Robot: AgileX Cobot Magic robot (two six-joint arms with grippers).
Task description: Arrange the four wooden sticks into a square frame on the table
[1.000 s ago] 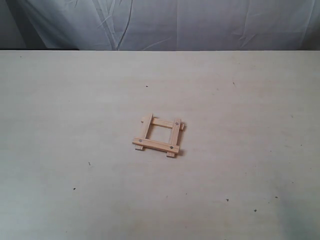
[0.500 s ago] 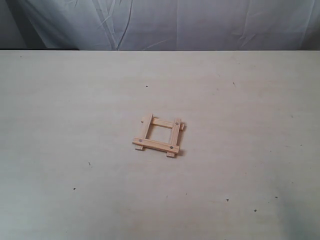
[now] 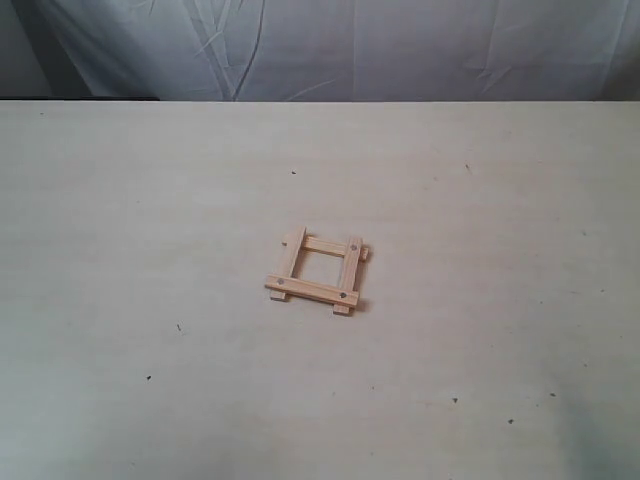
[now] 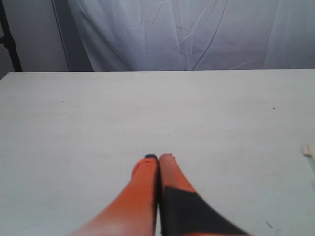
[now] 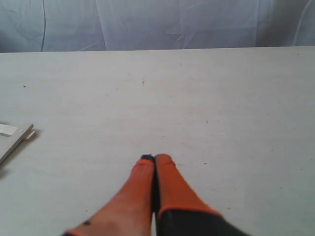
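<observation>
The four wooden sticks lie as a small square frame point(image 3: 318, 272) in the middle of the table point(image 3: 150, 220), overlapping at the corners with ends sticking out; dark holes show on the near and right slats. No arm appears in the exterior view. In the left wrist view my left gripper point(image 4: 158, 157) is shut with nothing between its orange fingers, above bare table, and a stick end point(image 4: 309, 149) shows at the picture's edge. In the right wrist view my right gripper point(image 5: 155, 158) is shut and empty, with a corner of the frame point(image 5: 14, 138) off to one side.
A white crumpled cloth backdrop point(image 3: 330, 45) hangs behind the table's far edge. Small dark specks point(image 3: 179, 326) dot the tabletop. A dark stand post point(image 4: 10, 39) shows beside the cloth in the left wrist view.
</observation>
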